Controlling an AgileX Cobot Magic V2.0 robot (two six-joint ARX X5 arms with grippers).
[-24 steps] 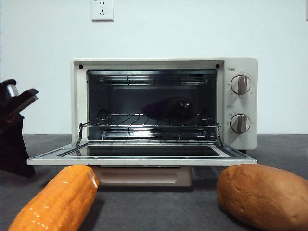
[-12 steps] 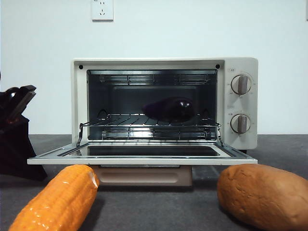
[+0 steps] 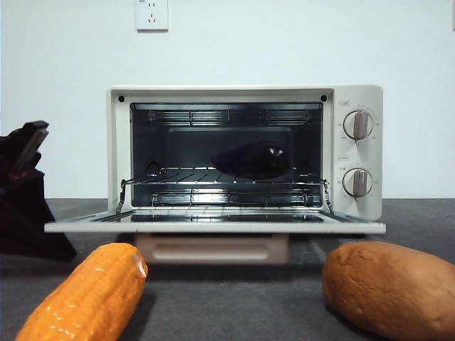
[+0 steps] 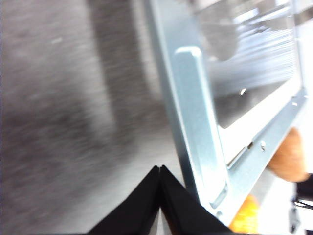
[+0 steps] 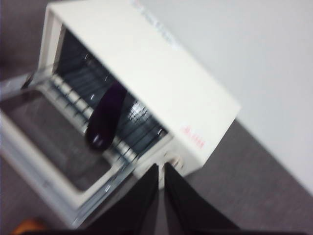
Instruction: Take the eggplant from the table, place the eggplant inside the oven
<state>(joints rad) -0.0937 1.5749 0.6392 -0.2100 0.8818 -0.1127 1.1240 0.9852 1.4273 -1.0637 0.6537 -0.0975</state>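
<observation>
The dark purple eggplant (image 3: 252,160) lies on the wire rack inside the cream-white oven (image 3: 359,99), towards its right side. The right wrist view shows the eggplant (image 5: 105,117) from above, on the rack. The oven's glass door (image 3: 213,227) hangs open, nearly level. My left gripper (image 3: 28,142) is low at the door's left end, shut and holding nothing. In its wrist view the left gripper's tips (image 4: 160,169) meet beside the door's metal frame (image 4: 195,122). My right gripper (image 5: 160,169) is shut and hovers high above the oven (image 5: 146,63), holding nothing.
An orange corn cob (image 3: 82,295) lies on the dark grey table (image 3: 234,305) in front of the door's left part. A brown potato-like lump (image 3: 389,288) lies at the front right. A white wall with a socket (image 3: 151,14) stands behind.
The oven door's front edge has risen a little, so it shows more edge-on. My left gripper has shifted slightly right at the door's left end. The eggplant has stayed put.
</observation>
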